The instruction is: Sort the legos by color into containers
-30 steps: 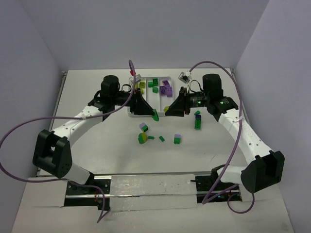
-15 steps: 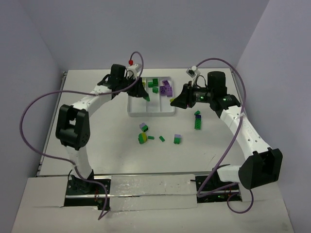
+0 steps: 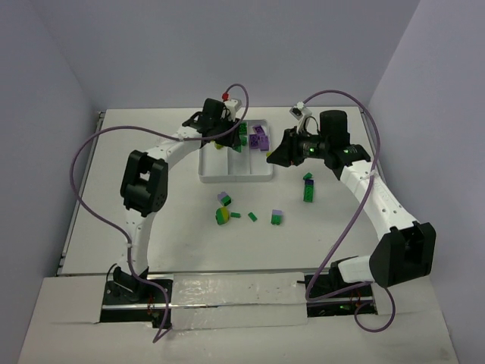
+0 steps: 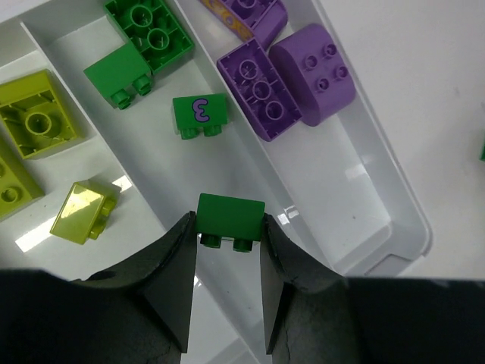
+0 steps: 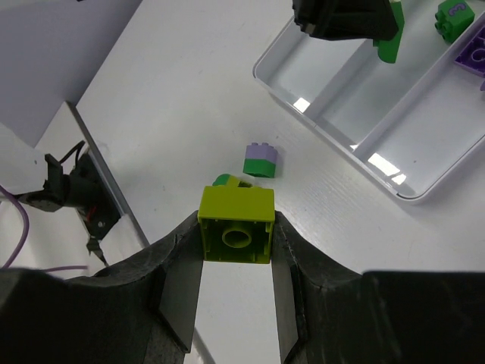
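The left gripper is clamping a green brick tightly between its two fingers and is holding it over the middle compartment of the tray. Other green legos are lying there (purple ones in one neighbouring compartment, yellow-green ones in the other). The right gripper is gripping a yellow-green brick near the tray. Some loose legos are lying on the table.
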Motion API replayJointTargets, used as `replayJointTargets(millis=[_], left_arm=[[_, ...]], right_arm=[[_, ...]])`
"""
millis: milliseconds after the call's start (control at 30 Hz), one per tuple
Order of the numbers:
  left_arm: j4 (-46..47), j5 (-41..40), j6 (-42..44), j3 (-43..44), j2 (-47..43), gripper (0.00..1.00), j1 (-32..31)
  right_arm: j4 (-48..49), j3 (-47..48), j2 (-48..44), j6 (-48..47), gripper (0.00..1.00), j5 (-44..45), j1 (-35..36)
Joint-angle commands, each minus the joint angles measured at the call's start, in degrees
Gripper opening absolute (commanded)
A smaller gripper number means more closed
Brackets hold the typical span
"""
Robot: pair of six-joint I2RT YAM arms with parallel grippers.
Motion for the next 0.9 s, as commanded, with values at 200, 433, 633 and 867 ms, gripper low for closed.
replayJointTargets(millis=[200,433,633,867], left_arm=[[-2.96,-9.66,1.07,7.66,4.41,0.02,-0.44],[-4.78,-10.82,0.79,13.88,7.96,0.3,-0.28],[-6.19,-11.78,0.61,18.29,10.61,0.61,0.03],[-7.68,-9.83,-0.28,22.88,9.39,0.99,1.79]], right_arm=[[0.47,2.98,0.51,-1.09,0.0,3.06,-0.19],[-0.54,3.64,0.36,-1.64,0.0,4.85,-0.19],[-1.75,3.88,0.0,-2.15,0.0,5.42,-0.19],[-1.81,4.17,-0.44,-2.26,0.0,8.38,0.57]])
